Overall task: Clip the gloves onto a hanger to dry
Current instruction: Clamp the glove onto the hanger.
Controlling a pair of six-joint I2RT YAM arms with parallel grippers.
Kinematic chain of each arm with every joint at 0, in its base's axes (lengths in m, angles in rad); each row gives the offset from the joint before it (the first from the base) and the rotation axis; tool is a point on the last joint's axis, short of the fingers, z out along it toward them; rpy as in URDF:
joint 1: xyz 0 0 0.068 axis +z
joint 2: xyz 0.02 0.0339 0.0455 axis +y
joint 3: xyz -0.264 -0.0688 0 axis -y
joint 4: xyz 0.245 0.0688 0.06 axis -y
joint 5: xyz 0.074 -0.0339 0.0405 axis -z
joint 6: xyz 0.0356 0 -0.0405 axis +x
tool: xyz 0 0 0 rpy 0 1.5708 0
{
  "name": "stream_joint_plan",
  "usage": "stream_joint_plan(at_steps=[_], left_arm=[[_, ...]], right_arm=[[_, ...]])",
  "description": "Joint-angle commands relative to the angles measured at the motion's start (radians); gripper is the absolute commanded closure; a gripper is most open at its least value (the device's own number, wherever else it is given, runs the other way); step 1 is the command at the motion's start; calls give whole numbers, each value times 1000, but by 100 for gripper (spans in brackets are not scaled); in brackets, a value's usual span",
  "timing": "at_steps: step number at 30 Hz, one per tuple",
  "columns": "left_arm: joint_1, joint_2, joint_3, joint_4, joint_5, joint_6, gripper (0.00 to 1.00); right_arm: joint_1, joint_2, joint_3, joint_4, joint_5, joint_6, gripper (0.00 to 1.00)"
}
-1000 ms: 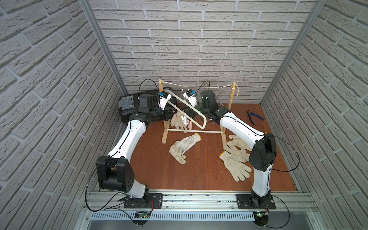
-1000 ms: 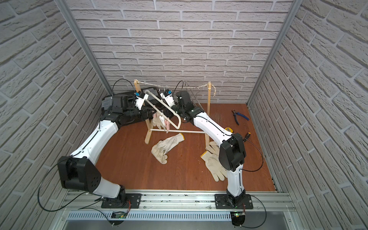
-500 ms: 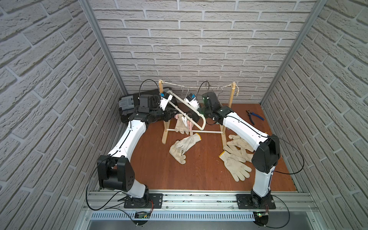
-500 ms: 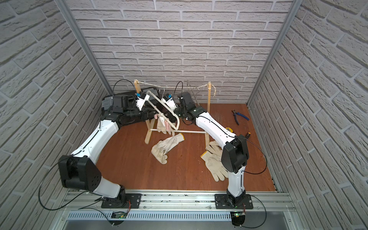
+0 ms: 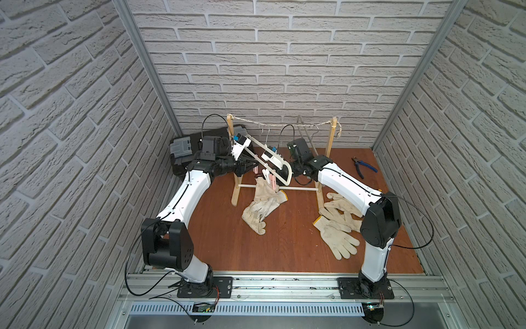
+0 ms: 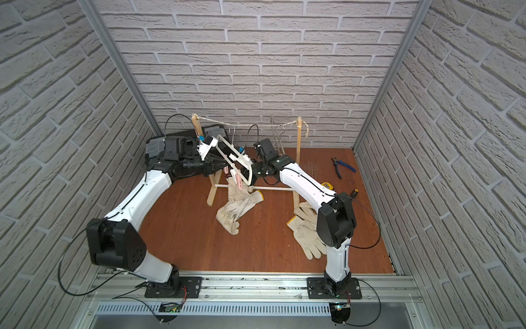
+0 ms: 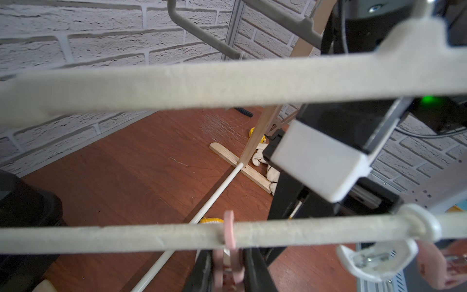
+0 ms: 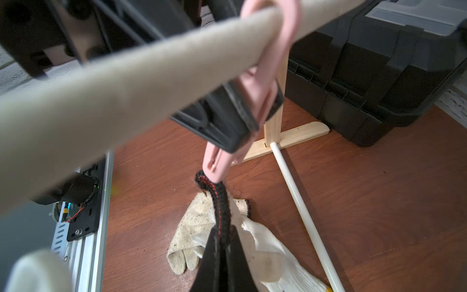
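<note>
A white hanger [image 5: 257, 148] hangs tilted from the rope line, with a pink clip [image 7: 229, 230] on its lower bar. My left gripper [image 7: 228, 268] is shut on that pink clip [image 8: 255, 101], one finger on each side. My right gripper [image 8: 222, 252] is shut on the dark-edged cuff [image 8: 219, 199] of an off-white glove [image 8: 192, 227]. It holds the cuff up against the clip's mouth, and I cannot tell whether the clip bites it. That glove [image 5: 263, 192] dangles to the floor in both top views. A whiter glove [image 8: 273, 263] lies beneath it.
More gloves [image 5: 338, 225] are piled beside the right arm. The wooden stand [image 5: 330, 159] has a white crossbar [image 5: 296, 188] and a grey hanger [image 5: 304, 136]. A black toolbox [image 5: 187, 151] sits at the back left, pliers [image 5: 364, 166] at the back right. A white clip [image 7: 374, 257] also rides the hanger.
The right arm has shifted slightly and brought the glove's cuff closer under the pink clip. The left gripper has tightened a little on the clip.
</note>
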Motion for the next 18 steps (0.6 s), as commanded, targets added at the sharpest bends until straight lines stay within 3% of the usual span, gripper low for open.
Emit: stream_joint_plan(at_steps=[1, 18], left_arm=[[-11, 10, 19, 5, 43, 37, 87], [-17, 61, 47, -63, 88, 73, 87]], right_arm=[[10, 18, 32, 26, -57, -5, 97], [4, 33, 59, 72, -82, 32, 97]])
